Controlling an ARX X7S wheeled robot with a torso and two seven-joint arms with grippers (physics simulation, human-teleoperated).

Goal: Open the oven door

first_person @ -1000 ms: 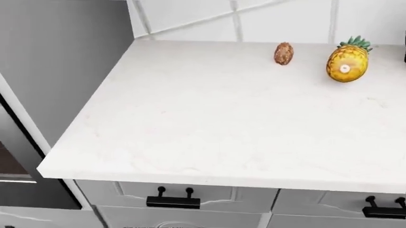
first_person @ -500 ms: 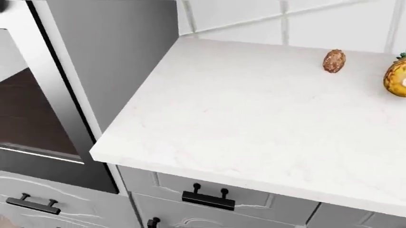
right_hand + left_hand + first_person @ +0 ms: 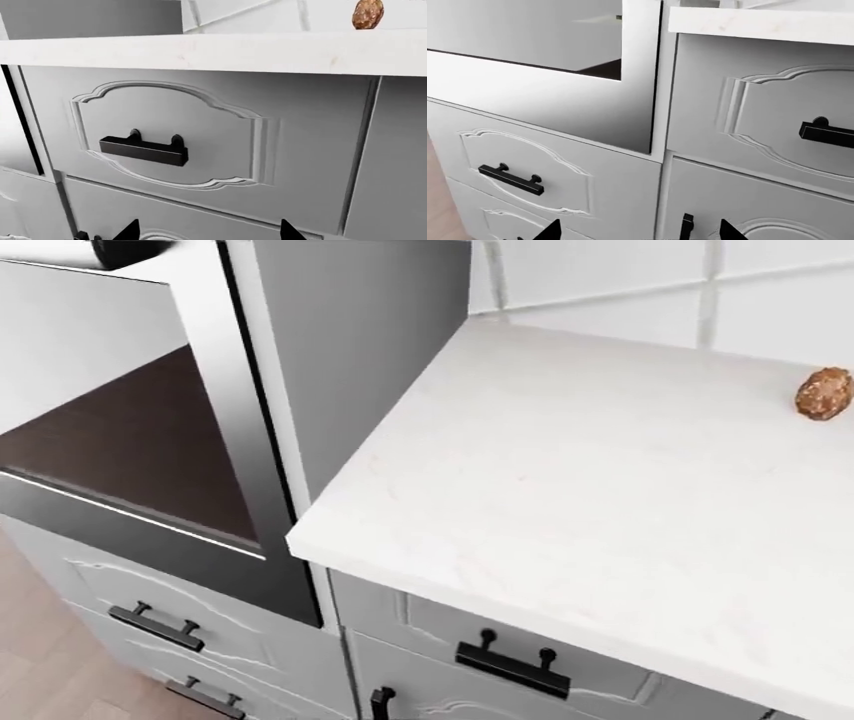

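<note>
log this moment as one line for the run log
phase: approach | oven door: shut, untouched | left gripper: open, facing cabinet fronts | right gripper: open, facing drawer | contact: none

One oven door (image 3: 127,445), one white countertop (image 3: 587,500), one brown nut-like object (image 3: 823,393), four black bar handles (image 3: 511,661)
</note>
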